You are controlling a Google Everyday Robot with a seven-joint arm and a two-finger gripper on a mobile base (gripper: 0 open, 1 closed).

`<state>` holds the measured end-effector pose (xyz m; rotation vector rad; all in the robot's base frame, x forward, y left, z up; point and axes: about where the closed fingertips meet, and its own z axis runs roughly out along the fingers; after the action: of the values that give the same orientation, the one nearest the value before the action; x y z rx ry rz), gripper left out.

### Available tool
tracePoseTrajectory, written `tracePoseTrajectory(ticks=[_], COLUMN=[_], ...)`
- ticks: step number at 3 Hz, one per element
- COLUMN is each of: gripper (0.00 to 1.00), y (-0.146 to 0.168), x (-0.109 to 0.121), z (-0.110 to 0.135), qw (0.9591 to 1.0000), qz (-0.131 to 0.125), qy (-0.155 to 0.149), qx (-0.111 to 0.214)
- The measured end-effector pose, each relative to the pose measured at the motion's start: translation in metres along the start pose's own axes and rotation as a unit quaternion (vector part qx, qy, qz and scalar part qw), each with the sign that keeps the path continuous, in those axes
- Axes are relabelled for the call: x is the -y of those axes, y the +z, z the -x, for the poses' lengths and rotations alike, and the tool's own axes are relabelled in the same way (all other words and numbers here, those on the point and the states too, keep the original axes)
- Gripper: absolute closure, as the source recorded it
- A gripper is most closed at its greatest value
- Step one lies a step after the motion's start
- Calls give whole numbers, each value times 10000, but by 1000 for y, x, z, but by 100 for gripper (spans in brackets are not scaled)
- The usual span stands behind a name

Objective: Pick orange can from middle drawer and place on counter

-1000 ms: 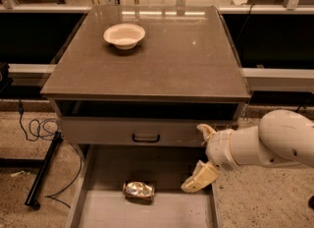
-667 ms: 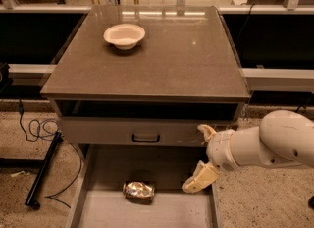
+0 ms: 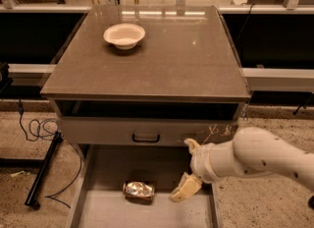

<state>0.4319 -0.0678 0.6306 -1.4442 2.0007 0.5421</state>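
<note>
Bowl [image 3: 124, 35] sits left of centre on counter [image 3: 186, 70]; no can up there. Handled drawer [image 3: 145, 137] sits just under counter. Below it, middle drawer [image 3: 98, 212] is pulled out toward near side. Can [image 3: 139, 191] lies on its side on drawer floor, left of centre. Gripper [image 3: 182, 170] is just right of can, not touching, over drawer's right part. Fingers [image 3: 185, 188] spread wide, holding nothing. Judgement: drawer open, gripper close to can; grasp, lift and placing on counter all left.

Middle drawer [image 3: 105, 213]: near end cut by bottom edge — right wall partly behind gripper [image 3: 189, 168].
Arm [image 3: 267, 157]: cut off at right edge.
</note>
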Motion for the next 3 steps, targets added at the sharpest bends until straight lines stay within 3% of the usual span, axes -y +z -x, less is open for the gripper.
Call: tracePoseTrajectory(ticks=[1, 2, 3], gripper=[0, 0, 0], y=[48, 112, 112], x=[-4, 5, 5], z=[-28, -62, -62], qw=[9998, 9973, 9973], qz=[-122, -590, -590], qy=[128, 209, 209], qx=[89, 388, 388])
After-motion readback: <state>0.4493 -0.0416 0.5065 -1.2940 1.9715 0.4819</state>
